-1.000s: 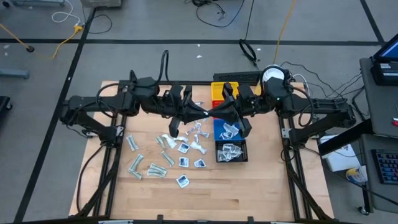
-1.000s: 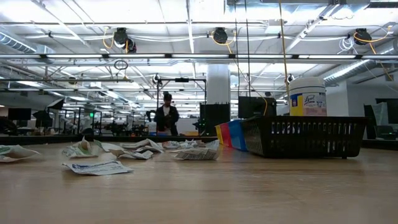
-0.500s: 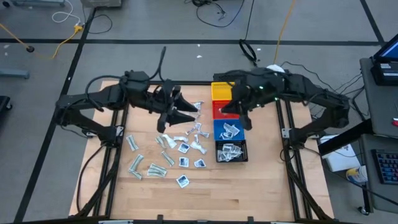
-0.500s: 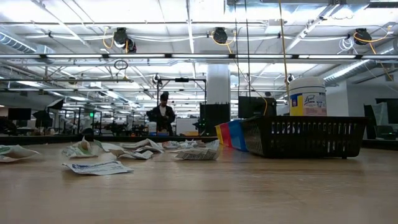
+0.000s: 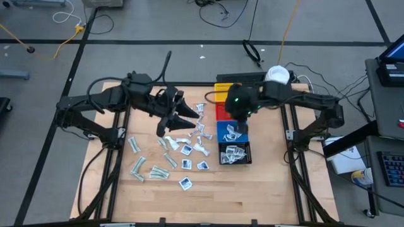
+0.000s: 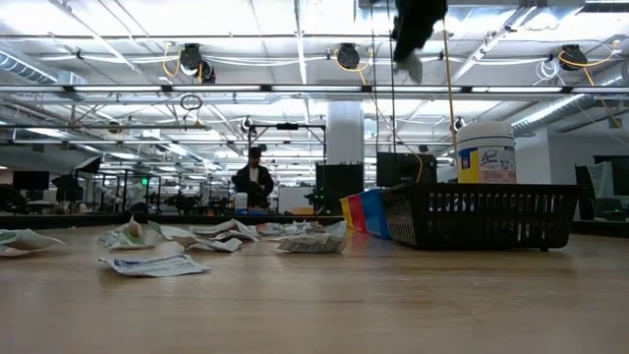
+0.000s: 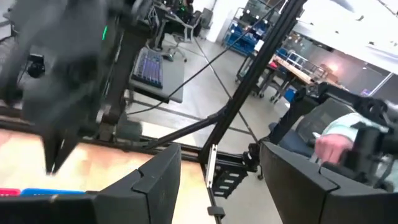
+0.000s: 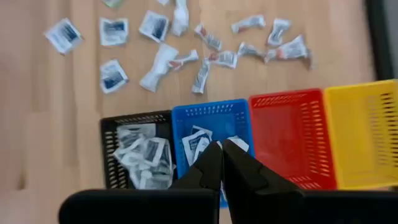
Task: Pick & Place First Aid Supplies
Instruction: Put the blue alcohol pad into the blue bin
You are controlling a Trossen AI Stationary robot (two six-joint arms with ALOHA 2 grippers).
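Our right gripper [image 8: 222,163] has its jaws pressed together, and as far as we can see there's a small pale packet between them. It hangs over the blue bin [image 8: 205,112], which already has a few packets in it. The black bin [image 8: 112,127] next to it holds more, while the red bin [image 8: 287,138] and yellow bin [image 8: 365,134] look bare.

Our left gripper [image 7: 221,168] has its jaws spread with nothing between them. From above it sits up off the table at the back of the pile, pointing toward the bins.

The rest of the packets [image 5: 186,150] are strewn over the table [image 5: 252,195] left of the bins: white squares with blue marks, pale green long wrappers, a few silvery sachets. Some overlap near the back, the ones toward the front lie more apart.

Handling guess: these look featherlight, thin and floppy, probably a bit slick. Lying flat they give us little to bite, so we'd go for a raised or crumpled edge, or a loner like the square [image 5: 185,183] at the front. In the low view several [image 6: 152,264] sit puffed up off the wood, which helps.
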